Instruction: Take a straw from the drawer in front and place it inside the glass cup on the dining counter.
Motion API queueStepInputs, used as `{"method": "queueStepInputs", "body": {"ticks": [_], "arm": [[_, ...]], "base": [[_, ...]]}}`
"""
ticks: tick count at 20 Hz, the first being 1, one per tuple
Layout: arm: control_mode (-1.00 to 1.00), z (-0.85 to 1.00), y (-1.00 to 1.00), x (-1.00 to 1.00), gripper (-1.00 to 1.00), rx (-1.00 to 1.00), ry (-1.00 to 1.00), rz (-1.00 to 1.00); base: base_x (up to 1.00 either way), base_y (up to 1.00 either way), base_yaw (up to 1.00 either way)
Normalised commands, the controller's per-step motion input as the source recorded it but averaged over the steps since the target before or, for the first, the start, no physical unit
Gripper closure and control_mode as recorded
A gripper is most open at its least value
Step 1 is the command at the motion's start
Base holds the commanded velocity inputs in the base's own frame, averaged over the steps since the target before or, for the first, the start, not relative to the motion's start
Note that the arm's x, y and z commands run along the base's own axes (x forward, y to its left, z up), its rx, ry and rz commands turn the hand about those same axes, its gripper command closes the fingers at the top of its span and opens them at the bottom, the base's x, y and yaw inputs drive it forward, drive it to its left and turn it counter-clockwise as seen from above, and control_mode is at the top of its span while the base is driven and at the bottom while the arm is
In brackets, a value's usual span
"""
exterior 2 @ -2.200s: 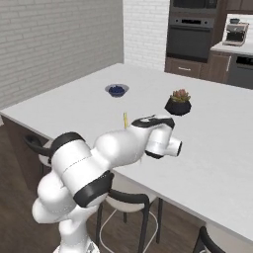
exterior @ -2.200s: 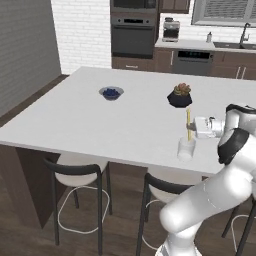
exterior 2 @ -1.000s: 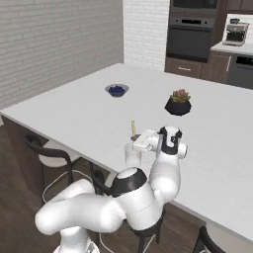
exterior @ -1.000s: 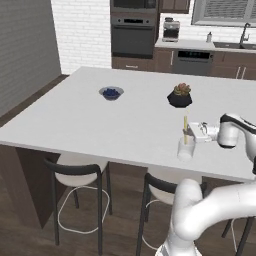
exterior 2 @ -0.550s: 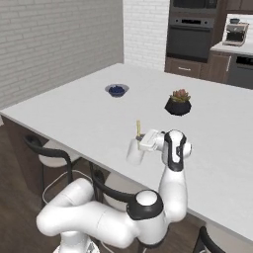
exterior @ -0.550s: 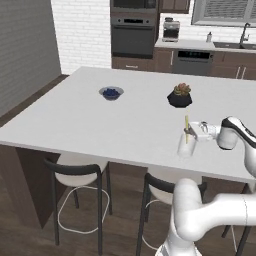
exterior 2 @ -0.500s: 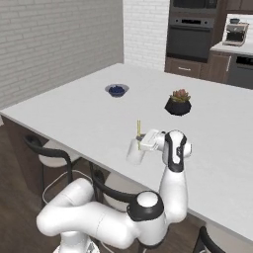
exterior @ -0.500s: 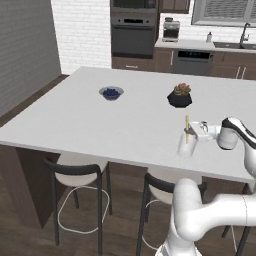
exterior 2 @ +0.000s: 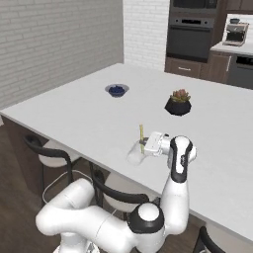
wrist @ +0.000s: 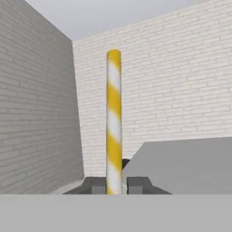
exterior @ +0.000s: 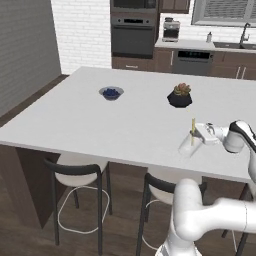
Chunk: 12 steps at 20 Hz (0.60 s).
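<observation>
**Q:** With the straw (wrist: 113, 122) pinched between my gripper (wrist: 117, 185) tips and standing bolt upright in the middle of the hand view, where does it sit against the glass cup (exterior: 189, 147)?

**A:** In the left base view the straw is the thin yellow line at right of centre, its lower end inside or just behind the clear cup near the front edge of the dining counter (exterior: 100, 120). The right base view agrees: straw (exterior 2: 141, 138) upright at centre frame, cup (exterior 2: 135, 153) faint below it. I cannot tell from either view whether the lower tip has reached the glass bottom.

**Q:** State of the hold?

**A:** Narrow, clamped on the straw near its middle; yellow and white stripes rise clear above my tips.

**Q:** How should I finish well?

**A:** My judgement: keep the straw vertical and centred over the cup mouth, and lower slowly until the end is well below the rim. Then part the tips only a little, so the straw leans onto the rim rather than tipping the light glass. Withdraw sideways, away from the cup, toward the right of the left base view.

**Q:** Risks?

**A:** Cup sits near the surface edge; a nudge could send it off. Plant pot (exterior: 179, 96) and blue bowl (exterior: 111, 92) are well apart, no concern.
</observation>
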Motion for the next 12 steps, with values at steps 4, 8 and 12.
{"method": "queueStepInputs", "body": {"ticks": [4,8,12], "arm": [[-1.00,-0.05,0.25,-0.11,1.00,0.00,0.00,0.00],[-1.00,-0.04,0.42,0.01,1.00,0.00,0.00,0.00],[-1.00,-0.10,0.35,0.00,-1.00,0.00,0.00,0.00]], "base": [[0.00,0.00,0.00],[0.00,0.00,0.00],[0.00,0.00,0.00]]}}
